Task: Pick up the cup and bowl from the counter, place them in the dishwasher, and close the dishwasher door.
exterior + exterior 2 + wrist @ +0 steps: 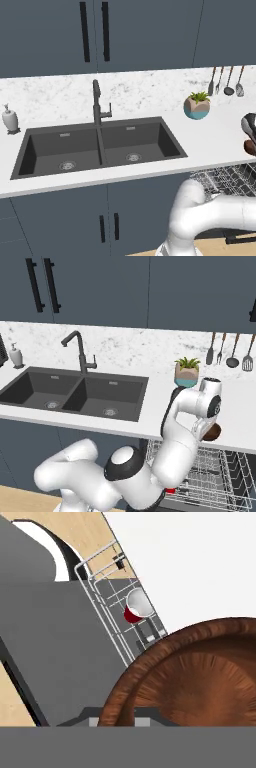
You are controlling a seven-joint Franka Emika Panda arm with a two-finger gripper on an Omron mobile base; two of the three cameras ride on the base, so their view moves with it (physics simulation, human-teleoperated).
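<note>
The dark brown bowl (200,677) looms close in the hand view, its rim between my fingertips. It sits at the front edge of the white counter (240,411), above the dishwasher. My gripper (206,428) points down onto the bowl (214,432) and is shut on its rim. In the left base view the hand and the bowl (249,146) show at the right edge. The red cup (135,608) lies in the dishwasher's wire rack (210,471), white rim toward the hand camera. The dishwasher door (55,642) lies open and flat below the rack.
A dark double sink (100,147) with a tall faucet (97,102) fills the counter's middle. A soap dispenser (10,120) stands at its left. A potted plant (187,373) stands just behind my hand, and utensils (231,351) hang on the wall.
</note>
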